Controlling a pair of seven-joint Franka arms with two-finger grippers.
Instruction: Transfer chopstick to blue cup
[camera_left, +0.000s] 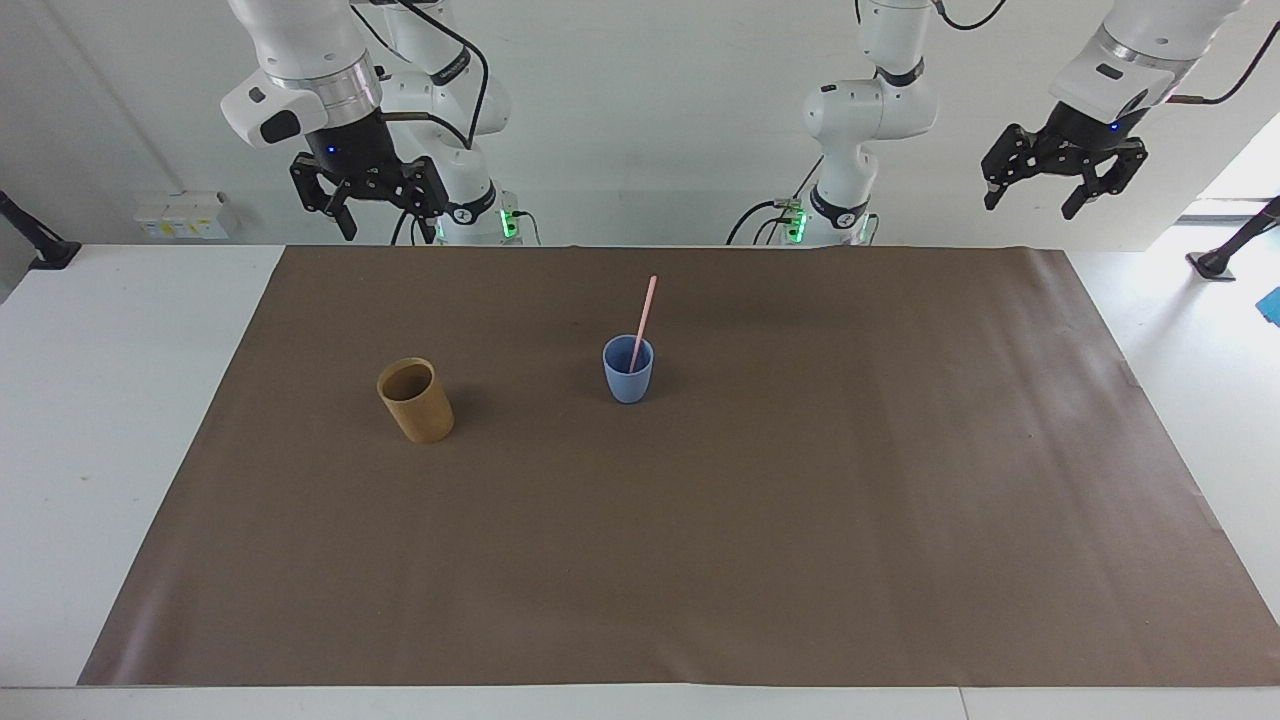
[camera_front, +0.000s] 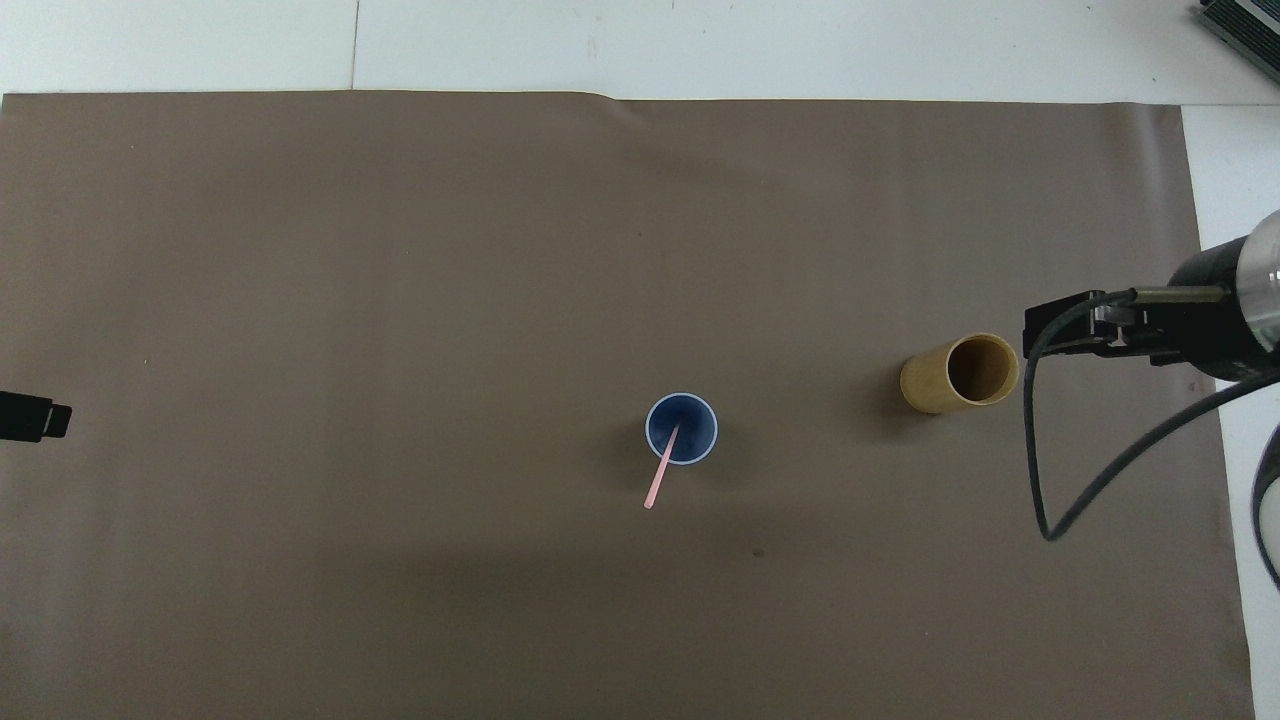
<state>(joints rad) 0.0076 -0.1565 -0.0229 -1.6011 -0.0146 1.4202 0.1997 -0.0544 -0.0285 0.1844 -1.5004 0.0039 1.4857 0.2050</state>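
- While the chopstick (camera_left: 642, 322) leans in the blue cup (camera_left: 628, 372) mid-table, both sets of fingers hang well apart from it.
- Right gripper (camera_left: 372, 218): raised, fingers wide, empty.
- Left gripper (camera_left: 1030, 200): raised at its table end, fingers wide, empty.

The chopstick (camera_left: 643, 320) is pale pink, standing in the light blue cup (camera_left: 628, 371), whose inside looks darker blue. The other cup (camera_left: 416, 401) is tan-brown. A plain brown sheet (camera_left: 700, 560) covers the white table (camera_left: 110, 400). Both arms are white with black grippers.
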